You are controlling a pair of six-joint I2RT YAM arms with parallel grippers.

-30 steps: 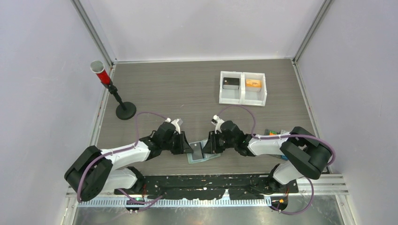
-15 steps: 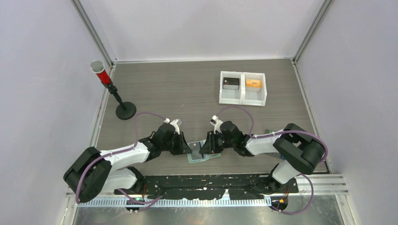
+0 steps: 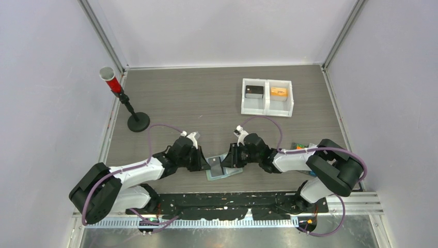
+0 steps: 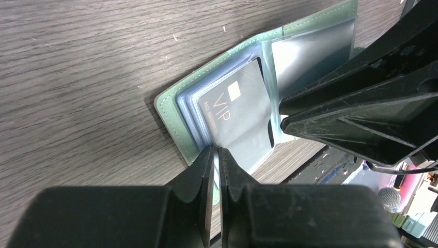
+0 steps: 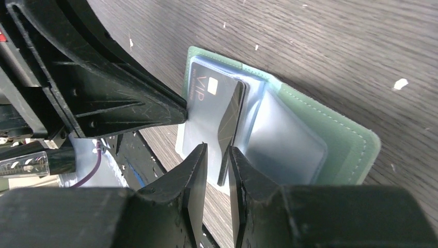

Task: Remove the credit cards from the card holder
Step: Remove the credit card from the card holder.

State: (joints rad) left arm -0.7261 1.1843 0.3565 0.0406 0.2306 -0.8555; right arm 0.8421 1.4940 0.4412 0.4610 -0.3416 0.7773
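The sage-green card holder (image 3: 223, 173) lies open near the table's front edge, between both grippers. It also shows in the left wrist view (image 4: 173, 111) and the right wrist view (image 5: 346, 144). A dark grey card marked VIP (image 4: 237, 119) sits in a pale inner pocket and pokes out at one edge (image 5: 214, 108). No orange-tan or light blue card shows in the holder. My left gripper (image 4: 217, 150) (image 3: 205, 164) is shut on the holder's pocket edge. My right gripper (image 5: 218, 147) (image 3: 227, 161) is narrowly open, with the dark card's edge between its fingers.
A white two-part tray (image 3: 243, 98) at the back right holds a black flat piece (image 3: 254, 91) and an orange item (image 3: 279, 92). A black stand with a red cup (image 3: 123, 101) is at the back left. Small coloured items (image 3: 302, 146) lie behind the right arm.
The right arm shifted a little left and back right over the holder. The left gripper has stayed on the holder.
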